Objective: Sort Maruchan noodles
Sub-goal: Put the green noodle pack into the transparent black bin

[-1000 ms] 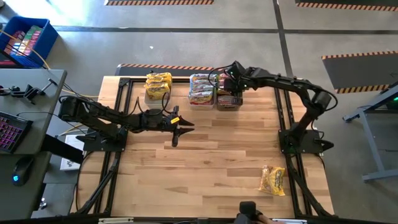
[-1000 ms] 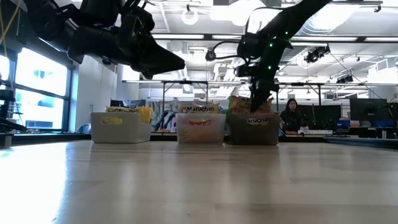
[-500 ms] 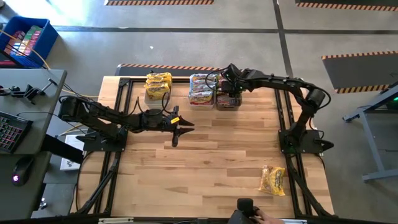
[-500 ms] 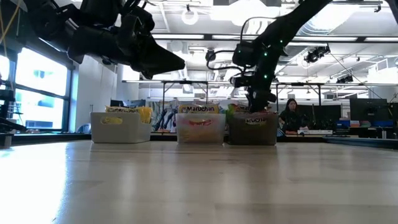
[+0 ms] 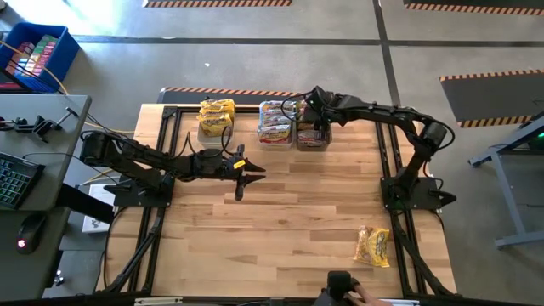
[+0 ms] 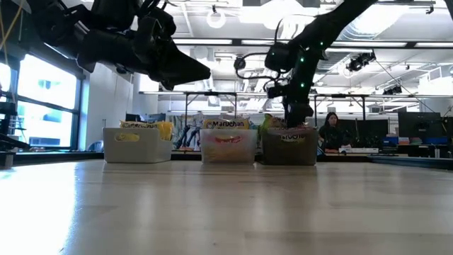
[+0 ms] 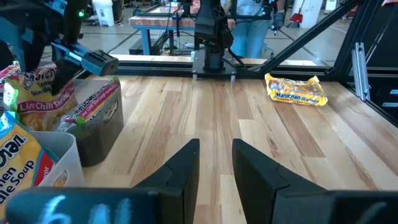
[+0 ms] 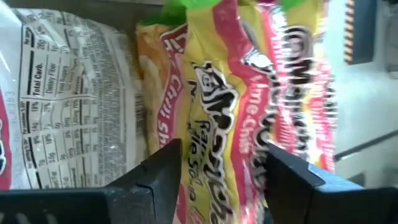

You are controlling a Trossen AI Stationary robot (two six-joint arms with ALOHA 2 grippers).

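Three bins stand in a row at the table's far edge. A white bin (image 5: 217, 127) holds yellow packets, a clear bin (image 5: 276, 136) holds blue-and-orange packets, and a dark bin (image 5: 313, 143) holds lime-chili packets. My right gripper (image 5: 316, 126) is open and reaches down into the dark bin. Its fingers stand on either side of a yellow-pink-green packet (image 8: 217, 124) that sits tilted among the others. I cannot tell whether they touch it. One yellow packet (image 5: 372, 246) lies flat near the table's right near corner. My left gripper (image 5: 246, 174) hovers over mid-table, narrowly open and empty.
A person's hand with a dark object (image 5: 340, 285) shows at the table's near edge. Black frame rails (image 5: 393, 170) run along the table's left and right sides, with both arm bases on them. Bare wood lies between the bins and the loose packet.
My right gripper has gone down into the dark bin with the lime-chili packet. The packet stood above the bin's rim a second ago and now sits among the packets inside. My left arm has kept still.
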